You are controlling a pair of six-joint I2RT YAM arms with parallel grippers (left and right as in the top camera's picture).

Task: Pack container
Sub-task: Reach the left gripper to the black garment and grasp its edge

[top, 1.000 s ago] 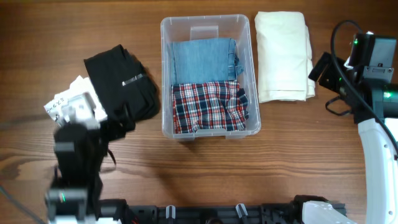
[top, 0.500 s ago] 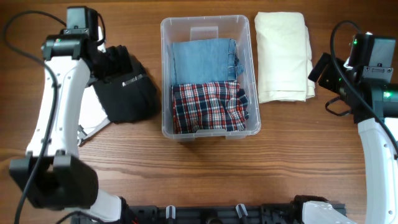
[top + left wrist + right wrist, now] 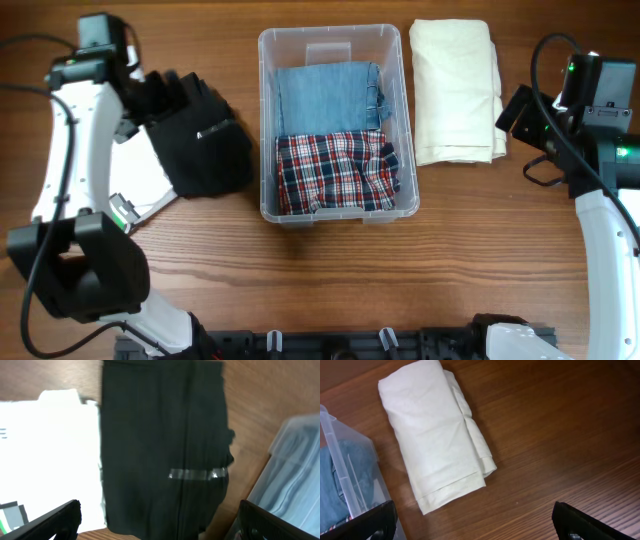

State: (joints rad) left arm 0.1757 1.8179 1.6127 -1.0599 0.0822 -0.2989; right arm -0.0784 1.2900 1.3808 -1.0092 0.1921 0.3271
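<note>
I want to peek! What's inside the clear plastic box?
The container holds folded blue denim at the far end and a red plaid garment at the near end. Anything beneath them is covered and unseen.

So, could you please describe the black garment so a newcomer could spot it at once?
Start at the clear container in the middle of the table. Just left of it a folded garment lies beside a white printed one. It is the only black piece and bears a short silver zip, unlike the cream cloth, the denim and the plaid.
</note>
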